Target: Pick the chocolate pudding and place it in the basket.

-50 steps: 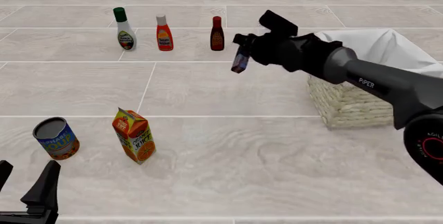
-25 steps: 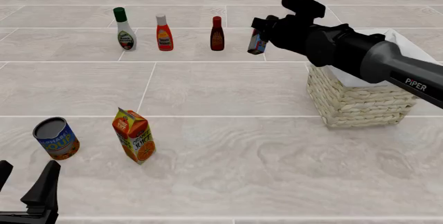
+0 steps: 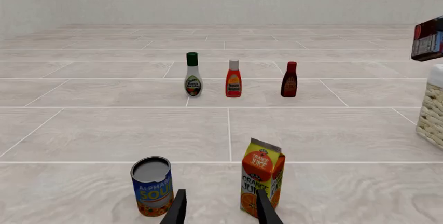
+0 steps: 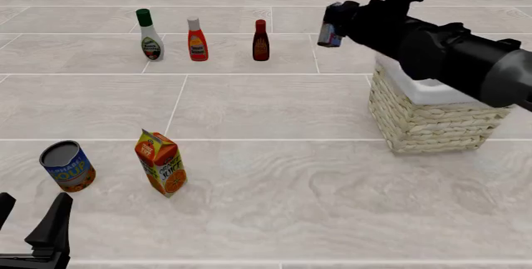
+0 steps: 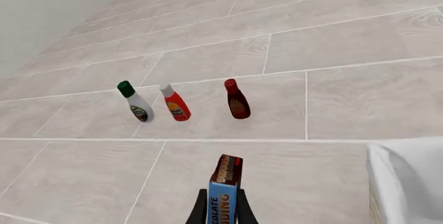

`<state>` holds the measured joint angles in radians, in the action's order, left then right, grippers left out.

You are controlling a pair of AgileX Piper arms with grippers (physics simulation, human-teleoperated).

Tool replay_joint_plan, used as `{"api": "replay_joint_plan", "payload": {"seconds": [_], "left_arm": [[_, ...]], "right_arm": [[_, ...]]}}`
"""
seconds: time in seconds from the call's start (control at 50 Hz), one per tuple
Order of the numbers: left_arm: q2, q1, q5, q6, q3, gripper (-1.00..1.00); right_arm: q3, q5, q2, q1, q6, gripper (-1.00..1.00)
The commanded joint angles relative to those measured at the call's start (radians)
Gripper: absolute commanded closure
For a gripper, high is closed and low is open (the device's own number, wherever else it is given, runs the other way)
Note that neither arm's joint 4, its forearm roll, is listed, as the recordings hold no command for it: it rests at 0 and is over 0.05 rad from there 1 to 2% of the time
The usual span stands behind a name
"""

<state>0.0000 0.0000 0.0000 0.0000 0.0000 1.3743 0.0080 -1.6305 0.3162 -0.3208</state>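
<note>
Front view: right claw [image 4: 332, 31] pinches the chocolate pudding [image 4: 332, 33] just beside the basket [image 4: 432, 116]; left claw [image 4: 33, 231] spread.

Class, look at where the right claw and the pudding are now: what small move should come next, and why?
Probably carry the pudding rightward until it hangs over the basket. The right claw grips the box in the air, but it sits left of the basket's rim, above bare floor, so releasing now would likely miss.
</note>
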Motion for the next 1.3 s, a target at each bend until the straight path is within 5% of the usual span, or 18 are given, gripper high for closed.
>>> {"api": "replay_joint_plan", "payload": {"seconds": [0.02,0.88,1.3], "left_arm": [[0.0,0.0,0.0,0.0,0.0,-1.0],[0.0,0.0,0.0,0.0,0.0,-1.0],[0.0,0.0,0.0,0.0,0.0,-1.0]], "right_arm": [[-0.052,-0.044,0.087,-0.025,0.063,1.0],[-0.259,-0.193,0.351,-0.19,0.219,1.0],[-0.271,-0.171,0.451,-0.242,0.265,1.0]]}}
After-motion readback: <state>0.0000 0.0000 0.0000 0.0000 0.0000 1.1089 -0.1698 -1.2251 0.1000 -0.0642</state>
